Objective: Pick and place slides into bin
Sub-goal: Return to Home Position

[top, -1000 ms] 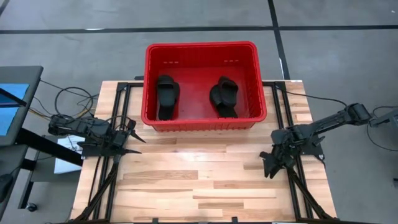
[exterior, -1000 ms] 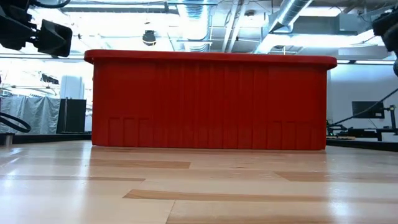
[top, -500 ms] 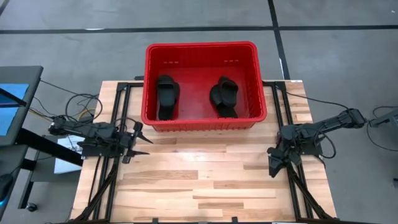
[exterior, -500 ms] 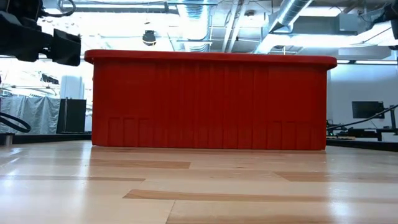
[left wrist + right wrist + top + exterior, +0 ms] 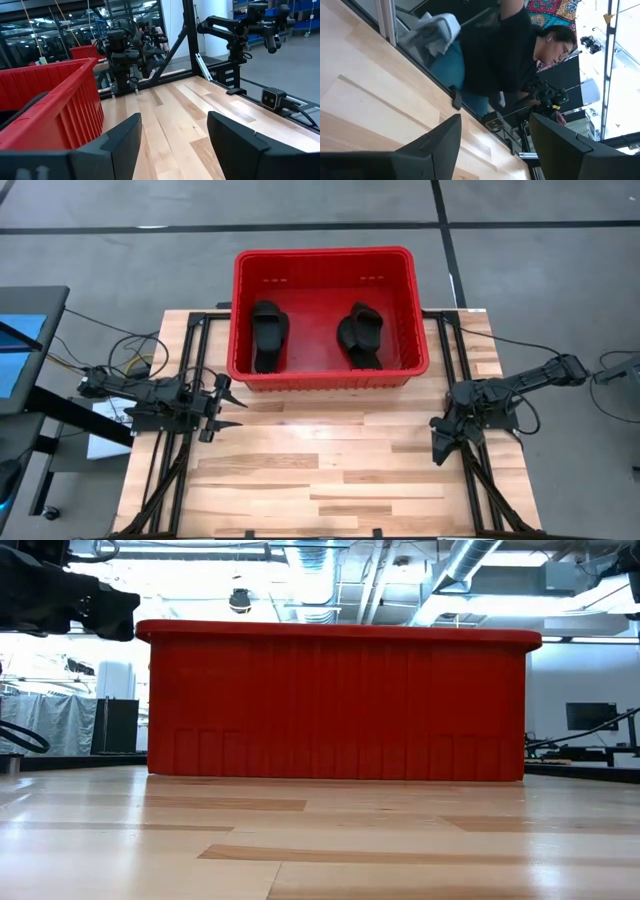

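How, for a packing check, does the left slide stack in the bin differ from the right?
The left stack lies straight, slides aligned; the right stack looks skewed, its top slide twisted. The left stack sits near the bin wall on its side; the right stack keeps a wider gap. Both are black.

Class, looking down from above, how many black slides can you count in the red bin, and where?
2 told apart: the left slide in the left half of the bin, the right slide in its right half. Each may hide another underneath.
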